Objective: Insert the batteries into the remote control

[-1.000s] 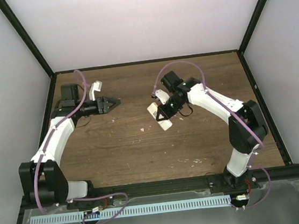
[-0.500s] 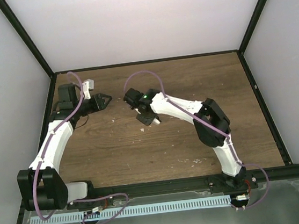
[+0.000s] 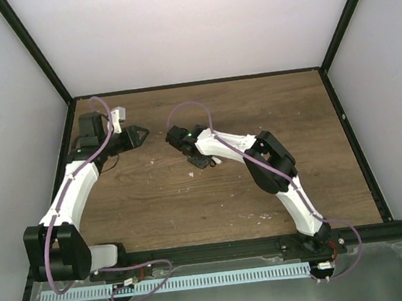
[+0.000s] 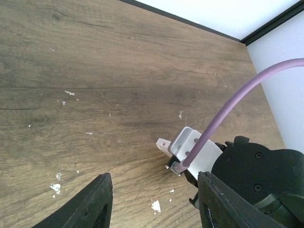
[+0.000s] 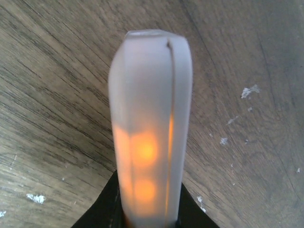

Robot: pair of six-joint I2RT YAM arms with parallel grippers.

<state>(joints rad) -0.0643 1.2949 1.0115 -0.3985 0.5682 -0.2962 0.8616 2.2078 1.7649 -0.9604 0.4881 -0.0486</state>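
While the left hand [image 4: 154,209] hovers spread and empty over the far left of the table [image 3: 179,211], the right hand [image 3: 200,159] pinches the remote [image 5: 151,118] near the middle, seemingly just above the wood.

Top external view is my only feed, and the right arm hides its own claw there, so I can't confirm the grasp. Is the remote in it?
Observer: Yes. In the right wrist view the remote sticks out of the right claw, gripped at its lower end.
Operator: Which face is toward that camera?
Observer: No buttons or display show; a yellow-orange patch glows in its lower half.
Operator: Is the left claw carrying anything?
Observer: No. The left wrist view shows its fingers apart, with only bare wooden table between them.
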